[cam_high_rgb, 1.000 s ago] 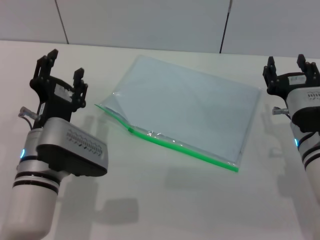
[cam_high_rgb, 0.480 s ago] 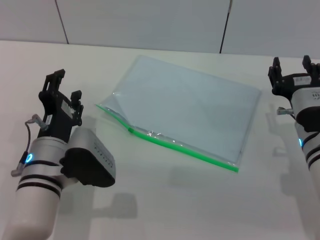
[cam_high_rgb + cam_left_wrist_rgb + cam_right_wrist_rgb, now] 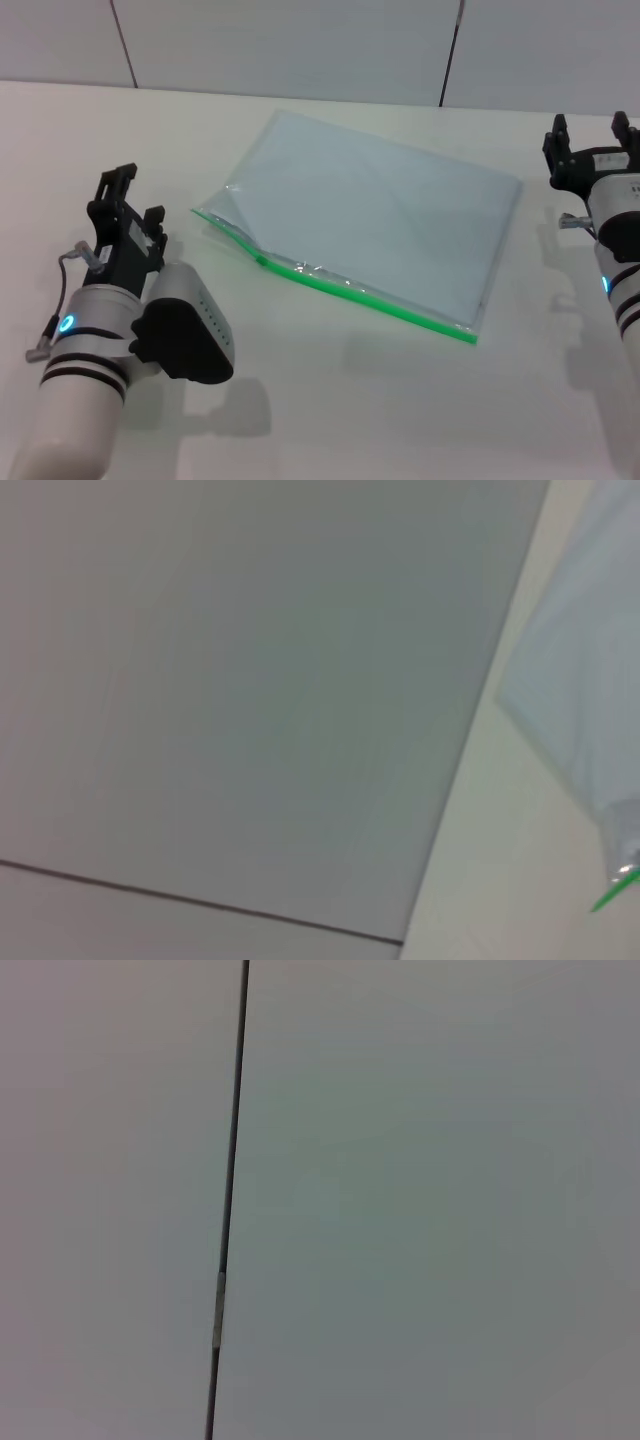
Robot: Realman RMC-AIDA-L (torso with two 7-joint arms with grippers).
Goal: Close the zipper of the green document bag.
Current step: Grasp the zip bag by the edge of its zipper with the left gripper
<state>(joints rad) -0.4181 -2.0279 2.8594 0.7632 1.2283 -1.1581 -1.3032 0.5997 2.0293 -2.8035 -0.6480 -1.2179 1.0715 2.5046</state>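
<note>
Bare table (image 3: 330, 420) around green document bag (image 3: 390, 215)

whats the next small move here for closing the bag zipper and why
Probably bring the left end effector across toward the slider tab, which sits partway along the zipper. The green document bag gapes open from the tab to the corner nearest that arm. Both the left and right end effector are open, off the bag, so an approach comes before any grasp.
</note>
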